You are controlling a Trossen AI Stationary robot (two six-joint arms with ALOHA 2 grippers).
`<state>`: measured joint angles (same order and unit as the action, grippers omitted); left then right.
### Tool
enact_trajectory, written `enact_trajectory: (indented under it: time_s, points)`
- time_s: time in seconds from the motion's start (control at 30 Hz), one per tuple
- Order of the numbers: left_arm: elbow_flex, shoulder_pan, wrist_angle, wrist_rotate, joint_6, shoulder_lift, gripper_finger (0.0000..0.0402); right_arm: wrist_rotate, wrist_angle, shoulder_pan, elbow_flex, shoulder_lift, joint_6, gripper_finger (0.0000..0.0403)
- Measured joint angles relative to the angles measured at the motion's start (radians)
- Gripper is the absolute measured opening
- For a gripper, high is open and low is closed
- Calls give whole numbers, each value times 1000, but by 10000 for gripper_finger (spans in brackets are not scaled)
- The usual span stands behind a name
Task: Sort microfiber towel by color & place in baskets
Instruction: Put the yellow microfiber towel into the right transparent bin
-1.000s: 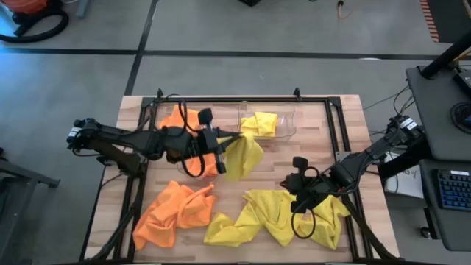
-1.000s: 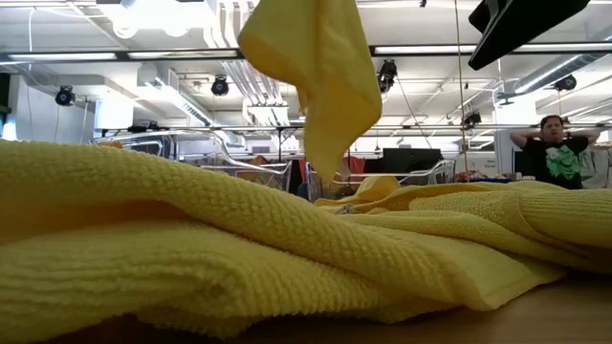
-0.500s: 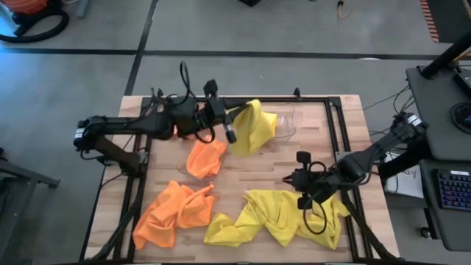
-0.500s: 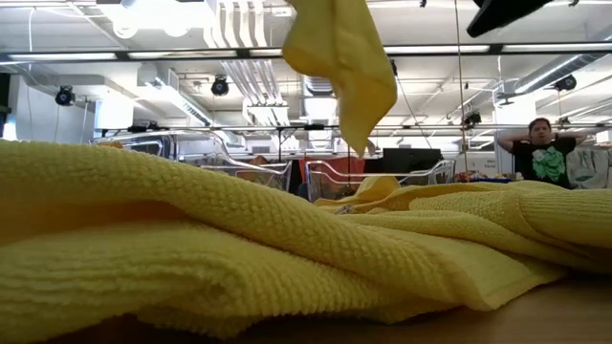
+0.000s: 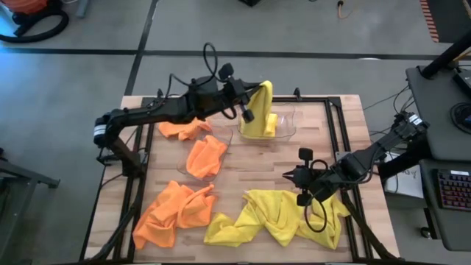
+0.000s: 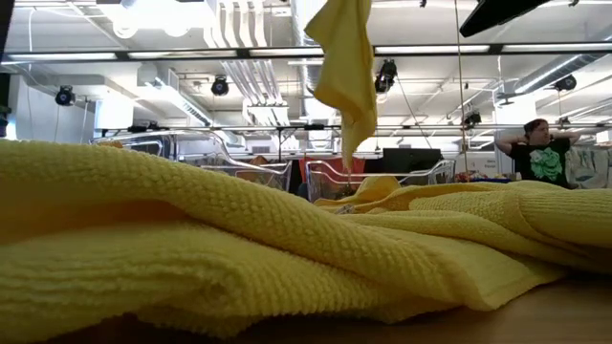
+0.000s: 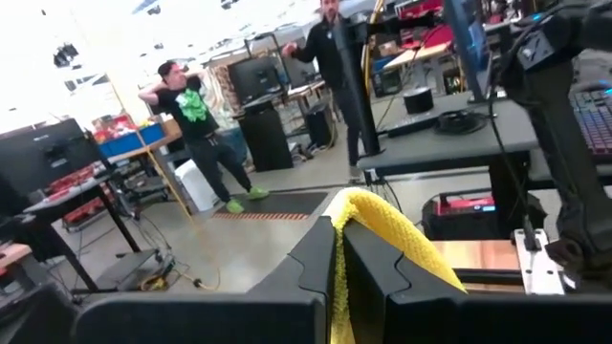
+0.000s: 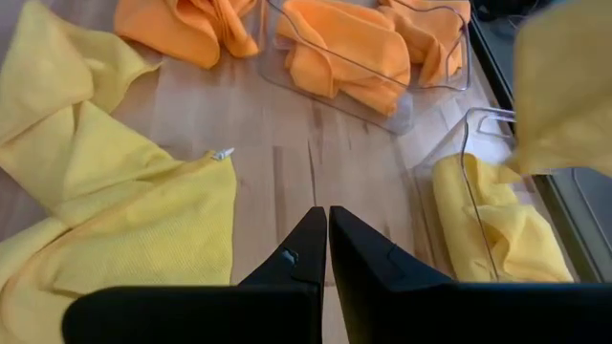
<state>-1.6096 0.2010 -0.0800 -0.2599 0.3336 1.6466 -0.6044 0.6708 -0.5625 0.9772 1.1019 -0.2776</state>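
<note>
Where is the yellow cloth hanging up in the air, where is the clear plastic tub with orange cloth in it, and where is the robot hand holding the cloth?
hanging yellow cloth (image 5: pixel 259 110), high view, middle of its drooping fold
clear plastic tub with orange cloth (image 8: pixel 406 121), right wrist view, its near rounded corner
left gripper (image 5: pixel 246 103), high view, between fingertips pinching the cloth

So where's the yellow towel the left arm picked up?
In the high view it hangs from the shut left gripper, the yellow towel over the far clear basket.

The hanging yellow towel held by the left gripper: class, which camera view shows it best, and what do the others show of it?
The high view: the hanging yellow towel is seen whole, pinched by the left gripper above the clear basket. The low view shows it dangling; the left wrist view only a fold between the fingers; the right wrist view a blurred corner.
</note>
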Motion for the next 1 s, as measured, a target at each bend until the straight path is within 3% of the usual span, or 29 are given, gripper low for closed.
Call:
enact_trajectory:
  time_s: [0.43, 0.7, 1.0]
  points:
    - [-2, 91, -3, 1, -86, 90, 0, -1, -15, 0, -26, 0, -18, 13]
    - [1, 109, 107, 3, -162, 93, 0, -1, -26, 0, -33, 0, -18, 13]
    - [2, 109, 115, 182, -265, 93, 0, -2, -25, 0, -33, 0, -18, 13]
